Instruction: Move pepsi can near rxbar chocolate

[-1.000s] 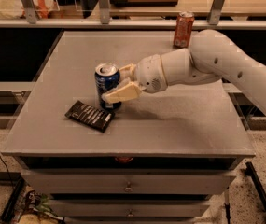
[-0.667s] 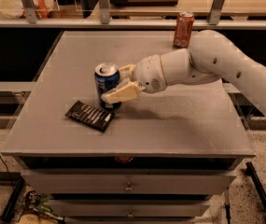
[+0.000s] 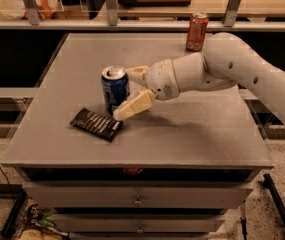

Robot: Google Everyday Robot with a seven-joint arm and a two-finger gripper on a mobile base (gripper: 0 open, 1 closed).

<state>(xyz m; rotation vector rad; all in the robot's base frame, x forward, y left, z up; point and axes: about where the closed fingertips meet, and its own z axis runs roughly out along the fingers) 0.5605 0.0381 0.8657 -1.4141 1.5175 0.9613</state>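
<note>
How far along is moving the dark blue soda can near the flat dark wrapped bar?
Looks done: the dark blue pepsi can stands upright close behind the flat dark rxbar chocolate. In hand: the cream gripper is at the can. Left: probably only drawing it away.

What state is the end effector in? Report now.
End effector: open at the upright dark blue soda can, beside the flat dark wrapped bar.

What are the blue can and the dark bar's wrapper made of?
The pepsi can looks like thin metal: it has a silver top and glossy printed blue sides. The rxbar chocolate seems wrapped in plastic film, smooth with a dull sheen, though it could be foil. The hand, right beside the can, looks like pale hard plastic.
</note>
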